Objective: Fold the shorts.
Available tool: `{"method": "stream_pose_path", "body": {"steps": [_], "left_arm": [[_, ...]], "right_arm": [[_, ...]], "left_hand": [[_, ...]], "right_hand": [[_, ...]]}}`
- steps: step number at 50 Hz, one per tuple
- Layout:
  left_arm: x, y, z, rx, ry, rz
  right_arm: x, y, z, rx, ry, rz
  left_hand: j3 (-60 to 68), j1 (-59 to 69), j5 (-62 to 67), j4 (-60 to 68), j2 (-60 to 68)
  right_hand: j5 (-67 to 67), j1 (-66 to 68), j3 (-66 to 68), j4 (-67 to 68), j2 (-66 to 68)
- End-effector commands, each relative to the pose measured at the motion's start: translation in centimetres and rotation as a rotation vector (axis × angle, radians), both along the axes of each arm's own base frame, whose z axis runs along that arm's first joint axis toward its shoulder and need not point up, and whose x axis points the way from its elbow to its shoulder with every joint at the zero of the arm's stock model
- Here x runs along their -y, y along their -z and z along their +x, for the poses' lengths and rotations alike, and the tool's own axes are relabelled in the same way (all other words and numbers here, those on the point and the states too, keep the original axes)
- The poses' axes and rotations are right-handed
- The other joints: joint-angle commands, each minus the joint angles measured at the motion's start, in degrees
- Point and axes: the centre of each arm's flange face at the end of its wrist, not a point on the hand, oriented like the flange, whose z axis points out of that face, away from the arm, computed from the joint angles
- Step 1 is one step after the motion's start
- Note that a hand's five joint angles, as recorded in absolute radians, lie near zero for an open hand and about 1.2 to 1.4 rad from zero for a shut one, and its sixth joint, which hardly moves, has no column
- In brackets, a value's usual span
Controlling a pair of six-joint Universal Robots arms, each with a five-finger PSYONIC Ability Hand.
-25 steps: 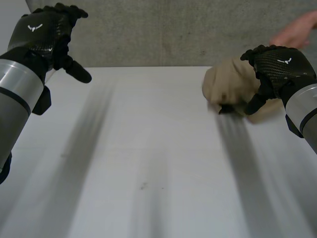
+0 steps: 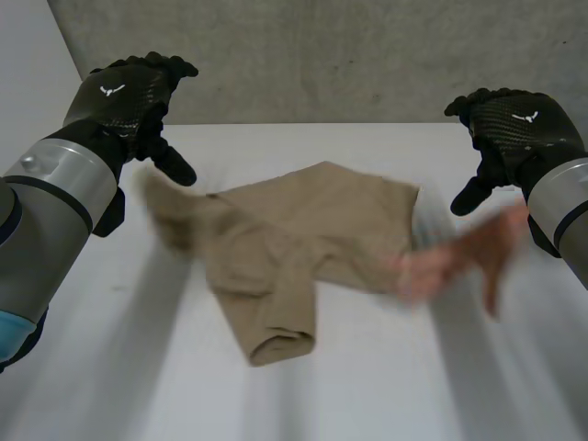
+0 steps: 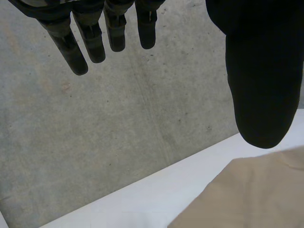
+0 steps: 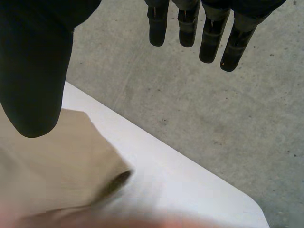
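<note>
Head view has the tan shorts lying rumpled across the middle of the white table, the wide part spread towards the far side and one leg reaching back towards the robot, its end rolled under. Their edge nearest the left arm is blurred and looks lifted off the table. A person's hand, blurred, sits at the shorts' right edge, just beside or touching the cloth; I cannot tell which.

Up above the far left of the table hangs the robot's left hand, palm down, its thumb pointing at the blurred edge of the shorts without holding it. From the left wrist view its fingers are straight and spread, nothing between them and the thumb, with a corner of the shorts below.

Over on the far right the right hand hovers, clear of the cloth. The right wrist view shows its fingers straight and apart, holding nothing, the shorts under the thumb. A grey concrete wall stands behind the table.
</note>
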Motion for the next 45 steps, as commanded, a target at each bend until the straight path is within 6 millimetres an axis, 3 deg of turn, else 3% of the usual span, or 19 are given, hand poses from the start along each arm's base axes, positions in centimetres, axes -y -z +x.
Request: {"method": "stream_pose_path", "body": {"steps": [1,14,22,28,32,39,42,45], "left_arm": [[0.1,0.1,0.0,0.005,-0.002,0.001],[1.9,2.6,-0.6,0.063,-0.006,0.056],[4.5,7.2,-0.9,0.369,-0.01,0.077],[8.5,11.7,1.6,0.657,-0.087,0.123],[10.6,13.1,3.7,0.761,-0.189,0.169],[12.6,15.8,5.8,0.868,-0.236,0.242],[13.0,16.5,6.2,0.901,-0.237,0.252],[13.1,16.5,6.2,0.905,-0.237,0.247]], "right_arm": [[0.0,0.2,0.0,-0.003,-0.002,0.005],[-0.1,0.4,0.1,-0.007,-0.005,0.007],[0.2,0.8,0.1,-0.013,-0.005,0.018],[0.4,1.4,0.2,-0.022,-0.005,0.034],[0.5,1.5,0.2,-0.022,-0.004,0.036],[0.6,1.4,0.3,-0.018,-0.004,0.024],[0.7,1.4,0.3,-0.017,-0.004,0.021],[0.8,1.5,0.3,-0.017,-0.004,0.023]], "left_hand": [[-1.19,-1.45,-1.36,-0.8,-0.62],[0.32,0.07,0.15,0.71,0.9],[0.83,0.57,0.66,1.21,1.4],[4.18,3.92,4.01,4.56,4.75],[4.36,4.11,4.19,4.75,4.93],[5.2,4.94,5.03,5.58,5.77],[11.39,11.14,11.22,11.78,11.97],[40.1,39.85,39.93,40.49,40.68]], "right_hand": [[-3.72,-0.68,-2.38,-3.44,-2.52],[-3.72,-0.68,-2.38,-3.44,-2.52],[-3.72,-0.68,-2.38,-3.44,-2.52],[-3.72,-0.68,-2.38,-3.44,-2.52],[-3.72,-0.68,-2.38,-3.44,-2.52],[-3.72,-0.68,-2.38,-3.44,-2.52],[-3.72,-0.68,-2.38,-3.44,-2.52],[-3.72,-0.68,-2.38,-3.44,-2.52]]}}
